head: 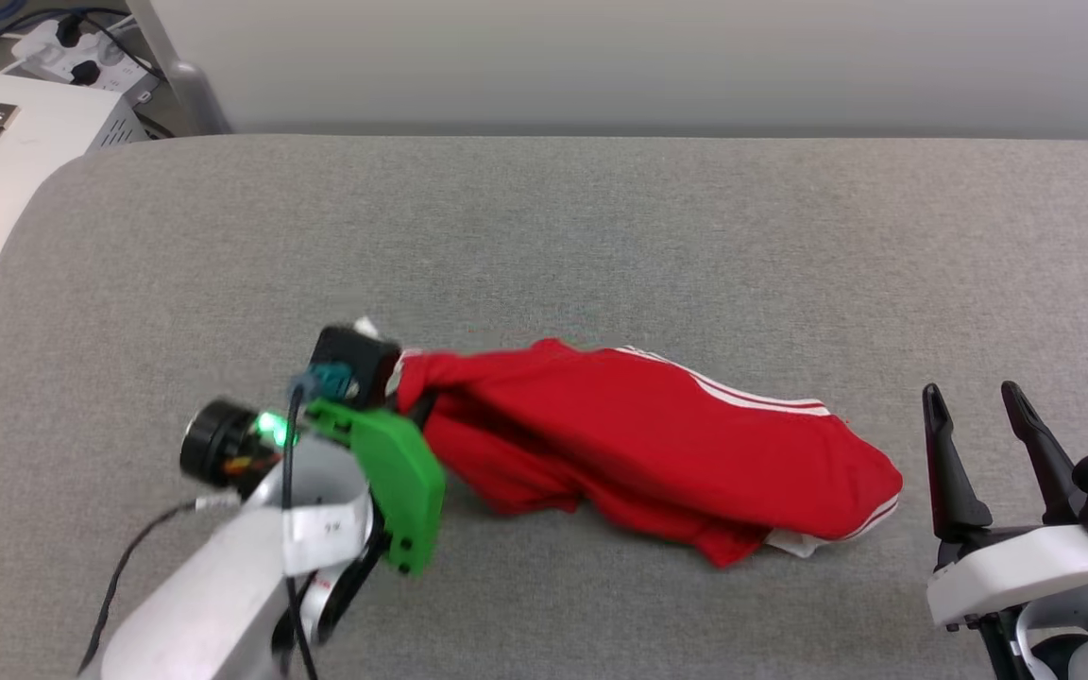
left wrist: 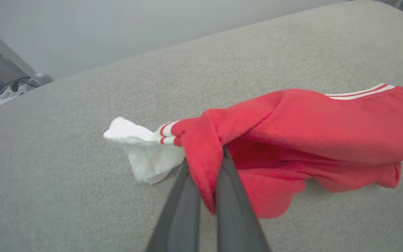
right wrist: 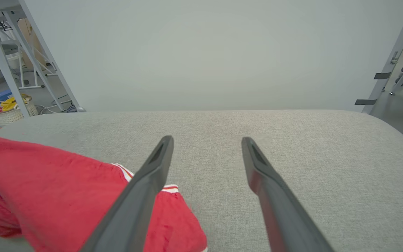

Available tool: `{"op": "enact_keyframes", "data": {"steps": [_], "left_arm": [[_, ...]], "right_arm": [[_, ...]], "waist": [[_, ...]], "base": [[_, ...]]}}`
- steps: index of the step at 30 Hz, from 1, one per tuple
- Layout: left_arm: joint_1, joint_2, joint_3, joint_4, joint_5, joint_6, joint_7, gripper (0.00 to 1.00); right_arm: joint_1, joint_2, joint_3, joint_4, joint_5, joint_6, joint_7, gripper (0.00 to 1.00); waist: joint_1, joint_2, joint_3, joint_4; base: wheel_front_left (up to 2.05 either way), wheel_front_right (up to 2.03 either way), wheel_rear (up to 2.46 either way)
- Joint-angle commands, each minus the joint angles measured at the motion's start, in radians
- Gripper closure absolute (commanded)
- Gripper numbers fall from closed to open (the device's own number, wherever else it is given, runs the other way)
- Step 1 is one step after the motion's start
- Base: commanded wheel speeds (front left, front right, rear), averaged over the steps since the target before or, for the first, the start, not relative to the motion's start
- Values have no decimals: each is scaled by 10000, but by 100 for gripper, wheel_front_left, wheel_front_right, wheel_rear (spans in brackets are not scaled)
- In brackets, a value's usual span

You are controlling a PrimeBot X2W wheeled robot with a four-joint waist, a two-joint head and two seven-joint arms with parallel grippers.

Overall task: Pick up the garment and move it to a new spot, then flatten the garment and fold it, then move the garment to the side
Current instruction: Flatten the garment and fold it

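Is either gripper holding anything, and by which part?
The left gripper pinches the thin red jersey by a bunched fold near its white end; right gripper open, empty.

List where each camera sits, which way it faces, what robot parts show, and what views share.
Head view: on the head, facing forward and down at the grey table; left gripper shut on the jersey, right gripper open at lower right.
Left wrist view: on the left wrist, looking along its fingers pinching a red fold.
Right wrist view: on the right wrist, looking along spread fingers toward the wall.
Shared: all three see the jersey and table.
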Motion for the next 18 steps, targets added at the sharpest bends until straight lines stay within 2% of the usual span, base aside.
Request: {"op": "enact_keyframes", "data": {"steps": [1,5,8,16,17,18], "left_arm": [[640,174,88,-200,-162,284,-52,100],[2472,305,403,-434,-866,1089,-247,100],[3523,101,539,-188,-1429,1340,-504,100],[4856,-804,677,1067,-2513,1097,-1254,100],[4850,-887,677,1190,-2525,1048,-1365,85],[4829,-957,676,1254,-2539,1003,-1439,63]], "right_arm": [[80,-16,-46,-64,76,-9,26,0],[121,-16,-118,-98,60,-9,58,0],[122,-16,-156,-99,23,-9,104,0],[186,-16,-164,-138,-83,-9,213,0],[202,-16,-167,-145,-91,-9,223,0],[218,-16,-173,-151,-100,-9,231,0]], "waist": [[-1,0,1,108],[-1,0,11,267],[-1,0,-39,347],[-1,0,-270,419],[-1,0,-297,420],[-1,0,-323,423]], "base": [[0,0,0],[0,0,0],[0,0,0],[0,0,0],[0,0,0],[0,0,0]]}}
